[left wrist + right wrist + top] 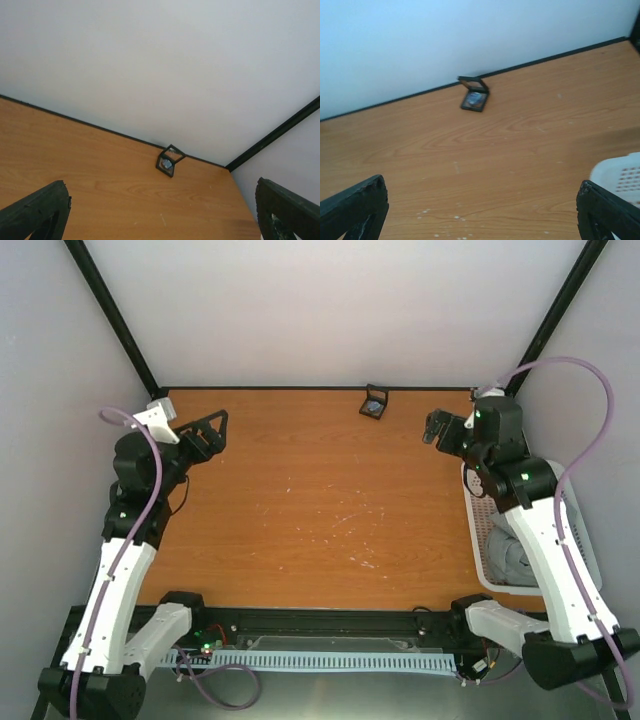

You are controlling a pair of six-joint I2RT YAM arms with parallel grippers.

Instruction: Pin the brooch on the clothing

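At far edge of table (300,500): round brooch (475,99) in black square holder (375,402). Grey clothing (510,556) bunched in perforated basket (478,540). Left end effector (218,432), right end effector (432,428): both spread, empty.

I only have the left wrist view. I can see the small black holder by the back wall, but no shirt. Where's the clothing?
Observer: The clothing lies bundled in a white basket at the right edge of the table.
Operator: Is the right gripper holding anything?
Observer: No. The right gripper is open and empty, raised over the far right of the table.
Operator: Which gripper is closer to the holder?
Observer: The right one. The holder sits mid-way along the far edge, and the left gripper is off at the far left.
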